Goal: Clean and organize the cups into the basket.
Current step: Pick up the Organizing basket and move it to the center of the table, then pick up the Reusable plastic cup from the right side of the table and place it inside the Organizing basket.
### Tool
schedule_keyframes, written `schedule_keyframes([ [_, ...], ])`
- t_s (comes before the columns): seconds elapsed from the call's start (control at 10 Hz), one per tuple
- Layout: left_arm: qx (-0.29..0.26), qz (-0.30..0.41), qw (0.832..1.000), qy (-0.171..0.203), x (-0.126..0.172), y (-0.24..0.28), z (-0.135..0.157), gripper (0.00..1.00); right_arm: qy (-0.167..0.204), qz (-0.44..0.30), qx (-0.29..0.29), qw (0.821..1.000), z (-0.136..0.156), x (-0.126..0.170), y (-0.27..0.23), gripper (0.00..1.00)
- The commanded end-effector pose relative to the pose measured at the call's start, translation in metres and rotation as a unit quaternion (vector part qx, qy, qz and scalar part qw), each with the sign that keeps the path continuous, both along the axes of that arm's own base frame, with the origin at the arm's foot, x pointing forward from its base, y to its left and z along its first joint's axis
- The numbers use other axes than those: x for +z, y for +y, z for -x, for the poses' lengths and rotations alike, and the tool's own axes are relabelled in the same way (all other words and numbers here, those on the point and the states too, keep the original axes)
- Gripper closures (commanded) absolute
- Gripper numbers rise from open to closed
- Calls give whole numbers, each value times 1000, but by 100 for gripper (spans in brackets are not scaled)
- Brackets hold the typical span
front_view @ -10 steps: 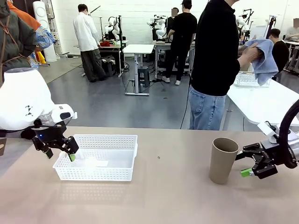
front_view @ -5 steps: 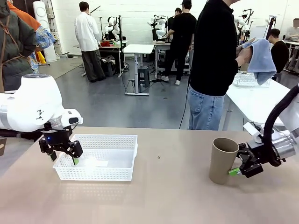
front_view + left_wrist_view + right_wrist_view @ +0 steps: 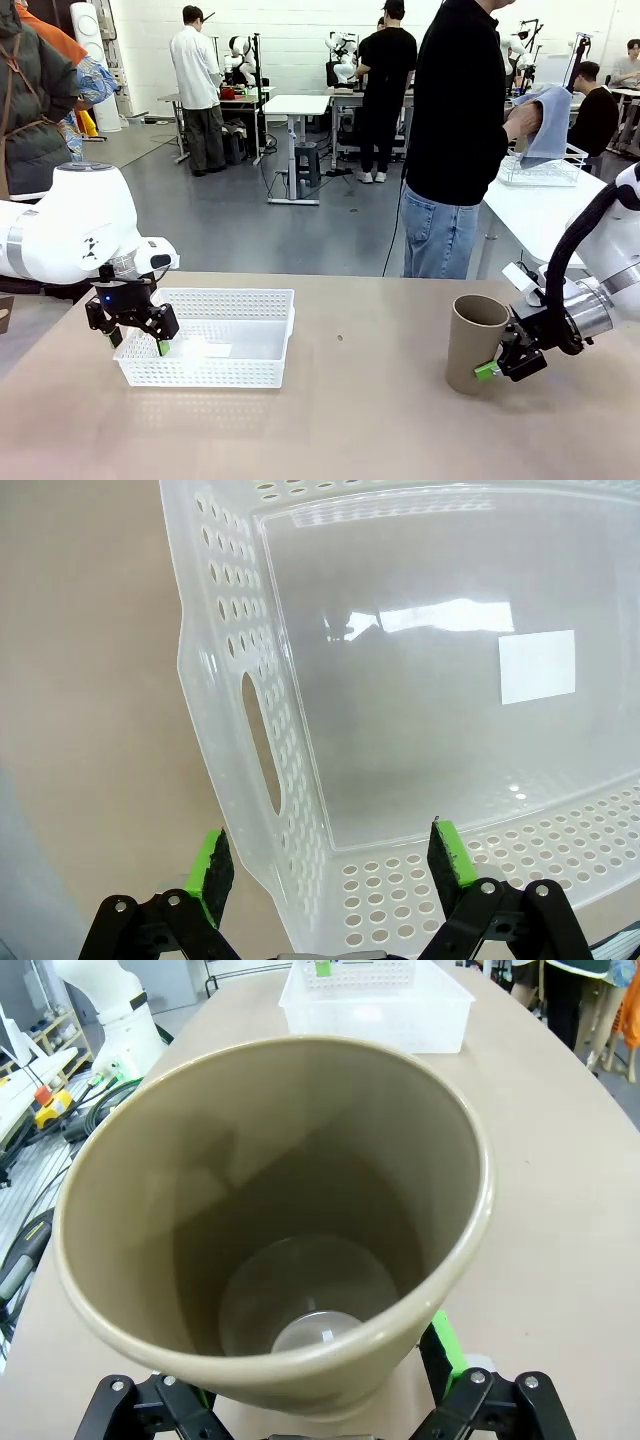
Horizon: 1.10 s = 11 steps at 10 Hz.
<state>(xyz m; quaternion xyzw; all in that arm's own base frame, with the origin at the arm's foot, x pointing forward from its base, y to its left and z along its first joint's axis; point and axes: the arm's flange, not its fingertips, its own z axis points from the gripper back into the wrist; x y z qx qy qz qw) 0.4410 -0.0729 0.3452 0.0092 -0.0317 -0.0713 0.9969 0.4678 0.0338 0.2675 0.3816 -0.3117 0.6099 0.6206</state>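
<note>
A tan cup (image 3: 475,345) stands upright on the table's right side. My right gripper (image 3: 500,362) is open, low at the cup's right side, with its fingers on either side of the base. In the right wrist view the cup (image 3: 300,1210) is empty and close, between the open gripper (image 3: 320,1375) fingers. The white lattice basket (image 3: 225,296) sits at the left, empty apart from a white label. My left gripper (image 3: 135,335) hangs open over its left end. In the left wrist view the basket (image 3: 215,710) has one corner between the open gripper's (image 3: 330,865) green pads.
A person in black (image 3: 460,130) stands at the table's far side, holding a blue cloth (image 3: 550,120) in both hands. A white wire basket (image 3: 540,168) sits on the side table at the right. Bare tabletop lies between basket and cup.
My right gripper has moved left, up to the cup, which now stands between its fingers. My left gripper has shifted slightly right over the basket's left end. The person's cloth has moved.
</note>
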Motion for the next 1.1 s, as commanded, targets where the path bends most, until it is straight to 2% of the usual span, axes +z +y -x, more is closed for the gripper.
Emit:
schedule_keyframes([
  [0.0,-4,0,1000,-2,2,0,1,0,-2,-3,0,1000,0,1,-2,0],
  [0.3,0,0,1000,0,0,0,0,0,0,0,-1,1000,0,0,-1,0],
  [0.4,-4,-1,1000,7,-2,-1,0,0,-13,-10,30,999,2,0,4,0],
  [0.5,27,-12,999,15,-4,-1,3,0,-20,-23,30,999,1,1,9,0],
  [0.7,50,-12,999,3,-7,3,13,0,-33,-38,35,998,1,1,12,0],
  [0.8,58,-7,998,10,-11,5,12,0,-34,-42,42,998,1,0,12,0],
  [0.9,57,-3,998,18,-14,6,9,0,-42,-42,59,997,1,-1,12,21],
  [1.0,53,5,998,24,-16,6,7,0,-40,-44,64,996,1,-1,12,59],
])
